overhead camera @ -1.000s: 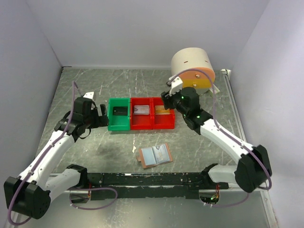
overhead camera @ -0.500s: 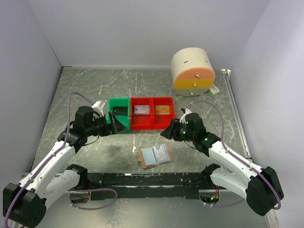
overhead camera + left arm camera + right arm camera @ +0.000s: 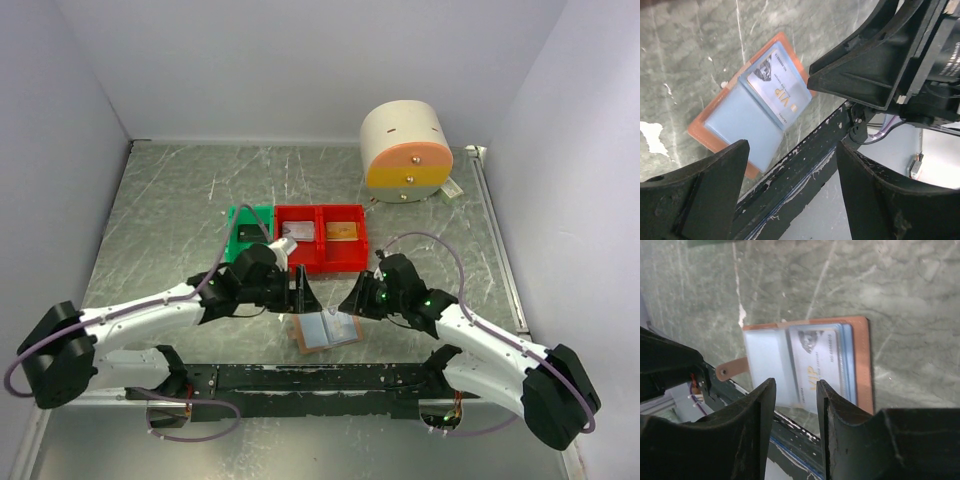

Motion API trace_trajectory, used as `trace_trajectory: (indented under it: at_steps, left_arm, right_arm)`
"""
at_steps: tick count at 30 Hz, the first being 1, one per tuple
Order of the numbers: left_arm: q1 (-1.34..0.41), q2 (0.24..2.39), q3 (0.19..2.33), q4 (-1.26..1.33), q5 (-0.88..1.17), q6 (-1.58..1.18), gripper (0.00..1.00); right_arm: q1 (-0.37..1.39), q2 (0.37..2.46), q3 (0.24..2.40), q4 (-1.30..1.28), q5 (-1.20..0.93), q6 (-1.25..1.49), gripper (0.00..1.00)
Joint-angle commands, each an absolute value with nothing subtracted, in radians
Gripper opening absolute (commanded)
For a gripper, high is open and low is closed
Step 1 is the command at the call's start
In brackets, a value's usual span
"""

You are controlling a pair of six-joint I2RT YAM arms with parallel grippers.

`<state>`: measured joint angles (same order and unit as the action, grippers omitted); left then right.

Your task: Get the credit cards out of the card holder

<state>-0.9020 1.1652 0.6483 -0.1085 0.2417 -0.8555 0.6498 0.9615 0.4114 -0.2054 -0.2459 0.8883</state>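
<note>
The card holder (image 3: 316,333) lies open on the table near the front edge, tan-brown with a pale blue lining. A silver-grey VIP credit card (image 3: 777,91) sits in its right-hand pocket (image 3: 816,365). My left gripper (image 3: 303,292) hovers just left of and above the holder (image 3: 735,125), open and empty. My right gripper (image 3: 355,298) hovers at its right side, open with a narrow gap and empty, its fingertips (image 3: 822,390) over the far edge of the holder (image 3: 862,365). Other credit cards lie in the bins: dark (image 3: 248,233), silver (image 3: 298,231), gold (image 3: 342,231).
A green bin (image 3: 236,262) and two red bins (image 3: 340,262) stand in a row behind the grippers. A big cream cylinder with an orange band (image 3: 405,150) is at the back right. The black base rail (image 3: 330,377) runs just in front of the holder.
Both arms have swung from the bins toward the front and now flank the card holder. Both pairs of jaws have narrowed somewhat.
</note>
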Motion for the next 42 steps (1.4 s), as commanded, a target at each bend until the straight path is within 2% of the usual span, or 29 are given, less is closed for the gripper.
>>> trace_trajectory:
  at_steps: [1,6,9,16,19,26,35,38,42]
  left_arm:
    - [-0.977,1.248,0.699,-0.040,0.134,-0.918,0.81]
    - [-1.012,1.342,0.703,0.016,0.138,-0.959,0.78]
    - [-1.028,1.401,0.724,0.027,0.151,-0.966,0.69]
    - [-1.074,1.495,0.734,0.059,0.139,-0.990,0.60]
    - [-1.082,1.518,0.715,0.088,0.119,-1.014,0.58]
    - [-1.089,1.538,0.671,0.109,0.045,-1.058,0.55]
    - [-1.096,1.556,0.608,0.191,0.000,-1.136,0.45]
    - [-1.100,1.554,0.553,0.292,-0.020,-1.192,0.38]
    - [-1.100,1.567,0.488,0.449,-0.007,-1.233,0.34]
  right_arm:
    - [0.657,0.945,0.380,-0.243,-0.218,0.907,0.38]
    - [0.658,1.002,0.378,-0.229,-0.238,0.905,0.35]
    - [0.659,1.024,0.377,-0.195,-0.259,0.910,0.34]
    - [0.661,1.055,0.338,-0.138,-0.273,0.923,0.32]
    - [0.660,1.071,0.314,-0.137,-0.271,0.927,0.29]
    - [0.661,1.057,0.272,-0.128,-0.249,0.940,0.29]
    - [0.661,1.065,0.252,-0.126,-0.250,0.939,0.29]
    - [0.661,1.069,0.249,-0.121,-0.259,0.939,0.29]
    - [0.662,1.086,0.249,-0.121,-0.265,0.934,0.29]
